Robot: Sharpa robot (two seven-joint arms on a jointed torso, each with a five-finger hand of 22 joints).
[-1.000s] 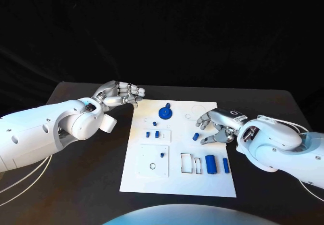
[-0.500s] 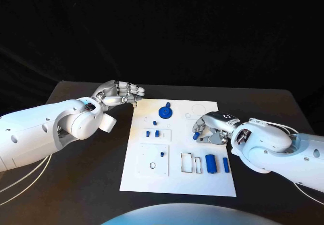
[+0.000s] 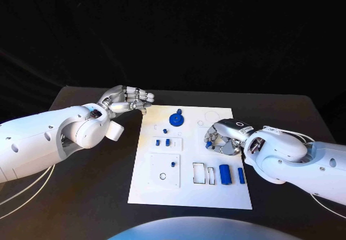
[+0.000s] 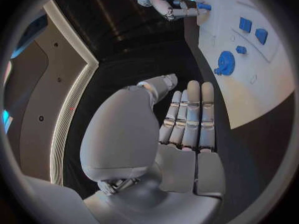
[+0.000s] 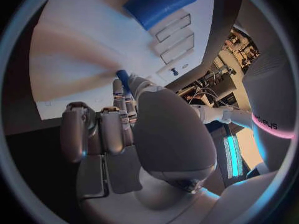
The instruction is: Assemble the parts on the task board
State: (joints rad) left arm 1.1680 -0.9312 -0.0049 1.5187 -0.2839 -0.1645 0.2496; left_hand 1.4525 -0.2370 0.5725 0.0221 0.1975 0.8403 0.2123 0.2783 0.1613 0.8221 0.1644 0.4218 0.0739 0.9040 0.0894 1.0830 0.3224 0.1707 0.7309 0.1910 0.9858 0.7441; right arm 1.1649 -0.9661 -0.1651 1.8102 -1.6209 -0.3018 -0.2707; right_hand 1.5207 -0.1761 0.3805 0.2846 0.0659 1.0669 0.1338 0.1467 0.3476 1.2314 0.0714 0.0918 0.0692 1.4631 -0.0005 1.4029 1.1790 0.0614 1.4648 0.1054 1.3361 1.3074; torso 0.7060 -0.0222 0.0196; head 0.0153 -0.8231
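Observation:
The white task board lies in the middle of the black table. My right hand is low over its right-centre, and its fingertips pinch a small blue part. That part also shows between the thumb and fingers, and at the far hand's fingertips. I cannot tell whether it is off the board. A blue gear sits near the far edge. Two small blue pieces stand in a plate left of centre. My left hand hovers off the board's far left corner and holds nothing.
A large blue cylinder and a shorter blue one lie on the board's right side, next to two rectangular slots. The cylinder is close beside my right hand. Bare black table surrounds the board.
My right hand has moved slightly and closed its fingers round the small blue part that lay beside it. The left hand has stayed where it was.

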